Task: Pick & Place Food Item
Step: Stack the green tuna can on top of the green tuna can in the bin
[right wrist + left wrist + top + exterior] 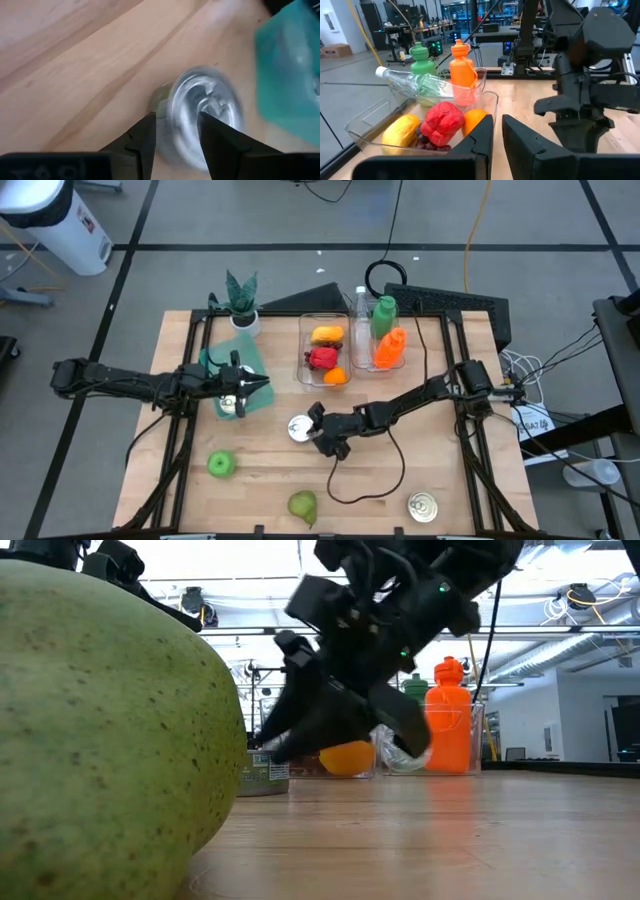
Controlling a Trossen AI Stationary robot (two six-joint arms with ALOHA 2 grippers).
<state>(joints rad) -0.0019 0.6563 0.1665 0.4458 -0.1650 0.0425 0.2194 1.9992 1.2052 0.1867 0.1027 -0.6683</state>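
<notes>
A silver tin can stands upright on the wooden table near its middle; its lid shows in the right wrist view. My right gripper hangs slanting down just to the can's right, open, its fingertips close over the can's near rim; I see no touch. In the low view the can sits behind that gripper. A clear tray at the back holds a yellow, a red and an orange food item. My left gripper waits shut and level at the left.
A green apple, a pear and a second can lie near the front edge. A second clear bin with bottles, a potted plant and a teal object stand at the back and left.
</notes>
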